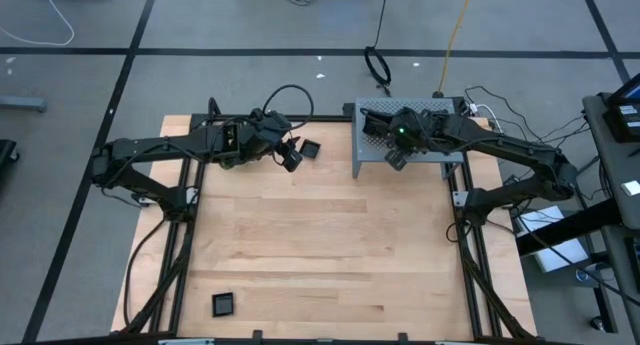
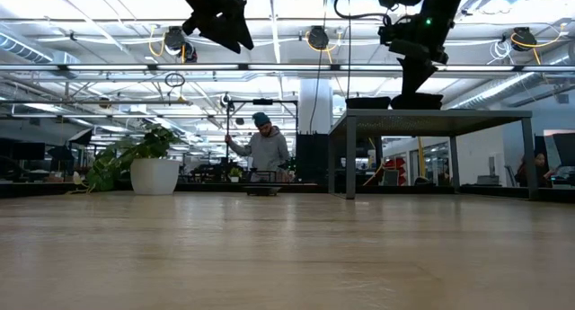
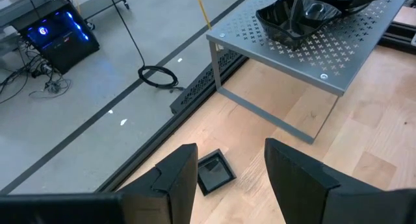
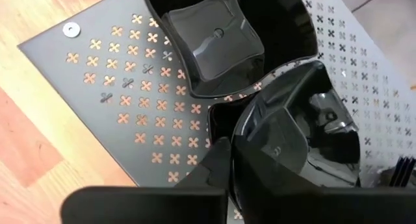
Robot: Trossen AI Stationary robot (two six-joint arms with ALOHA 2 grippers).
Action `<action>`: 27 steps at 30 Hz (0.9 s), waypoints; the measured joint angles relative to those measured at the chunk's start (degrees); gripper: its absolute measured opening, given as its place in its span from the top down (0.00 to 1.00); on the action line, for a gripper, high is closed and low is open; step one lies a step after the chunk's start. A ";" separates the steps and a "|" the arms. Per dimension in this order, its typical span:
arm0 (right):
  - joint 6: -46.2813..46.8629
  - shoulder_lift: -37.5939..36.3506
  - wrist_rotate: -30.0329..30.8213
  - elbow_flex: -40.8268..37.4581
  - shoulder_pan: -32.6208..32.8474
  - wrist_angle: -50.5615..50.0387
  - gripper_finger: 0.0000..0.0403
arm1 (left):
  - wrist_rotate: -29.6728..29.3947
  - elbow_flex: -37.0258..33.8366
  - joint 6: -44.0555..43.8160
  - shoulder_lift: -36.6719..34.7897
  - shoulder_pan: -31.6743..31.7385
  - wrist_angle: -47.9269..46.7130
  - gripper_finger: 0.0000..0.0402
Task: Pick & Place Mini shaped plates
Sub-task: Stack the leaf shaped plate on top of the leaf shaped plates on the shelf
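1. A lone square plate [image 1: 223,304] lies near the table's [image 1: 320,255] front left corner, well apart from both arms; it looks set down there as a placed piece, though that is a judgement.
2. The left gripper [image 1: 290,157] hangs above the table's back edge with its fingers [image 3: 170,180] partly open and nothing between them. It points down toward a second square plate [image 3: 215,173] lying flat on the wood just beside the edge (the wrist view frames that plate in the gap between the fingers). This looks like a line-up for a pick.
3. In the low view the left gripper [image 2: 218,13] sits high above the table, so it has not yet come down to that plate.
4. To the right stands the grey perforated stand [image 1: 408,150], raised on legs at the table's back. It serves as the supply shelf: a cluster of glossy black plates [image 3: 296,19] rests on its top.
5. The right gripper [image 1: 397,155] is over the stand, low among those plates. Its fingers are pinched together on the rim of a rounded plate [image 4: 305,146], one inside and one outside the wall (a rim grip suits a shallow, slippery dish).
6. A square plate [image 4: 211,45] sits nested just beside the gripped one, so a lift could nudge it.
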 joint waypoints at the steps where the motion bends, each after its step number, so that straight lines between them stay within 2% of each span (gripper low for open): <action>1: -0.67 -0.07 -0.03 0.00 0.00 -0.02 0.98 | 0.00 0.00 -0.01 0.00 0.00 0.00 0.54; 6: -5.85 -1.86 -0.13 0.00 0.00 -0.02 1.00 | 0.00 0.00 -0.01 0.00 0.00 -0.01 0.54; 14: -21.43 -9.20 -0.24 0.00 0.00 -1.59 1.00 | 0.00 0.00 -0.07 0.00 0.00 0.00 0.54; 22: -60.08 -14.85 -0.32 0.00 -0.06 -7.48 1.00 | 0.00 0.00 -1.99 0.00 0.00 0.04 0.54; 27: -71.49 -14.55 -0.35 0.02 -0.16 -7.40 1.00 | 0.00 0.00 -3.49 0.00 0.00 0.04 0.54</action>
